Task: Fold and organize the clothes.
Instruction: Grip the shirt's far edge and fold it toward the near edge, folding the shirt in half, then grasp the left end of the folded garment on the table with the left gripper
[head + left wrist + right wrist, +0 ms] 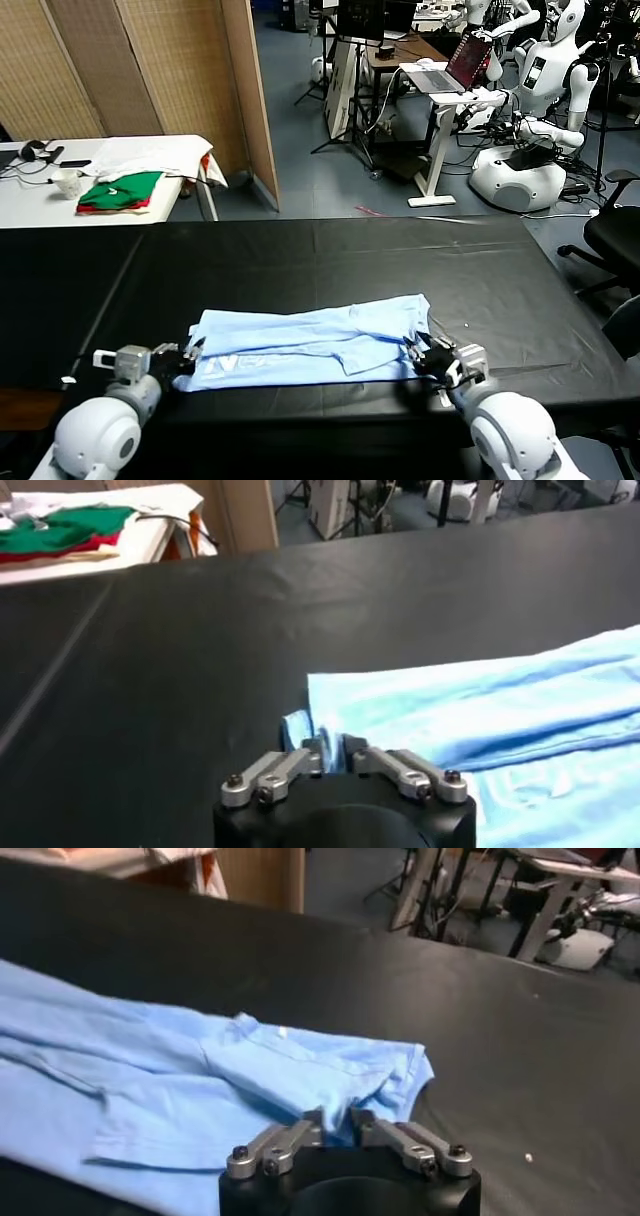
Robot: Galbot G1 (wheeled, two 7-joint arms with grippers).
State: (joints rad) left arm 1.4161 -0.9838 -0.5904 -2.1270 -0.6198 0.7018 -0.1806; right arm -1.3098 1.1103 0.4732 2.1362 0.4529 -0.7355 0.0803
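- Left gripper point(333, 752): jaws open, at one corner of one pale light-blue T-shirt point(310, 343).
- Right gripper point(337, 1126): likewise open at opposite end.
- One shirt laid on one black table point(330, 260).

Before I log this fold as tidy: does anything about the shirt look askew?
Mostly tidy: the light-blue T-shirt lies as a long flat band on the black table. Only its end by the right gripper is puckered, a sleeve flap lying crooked.
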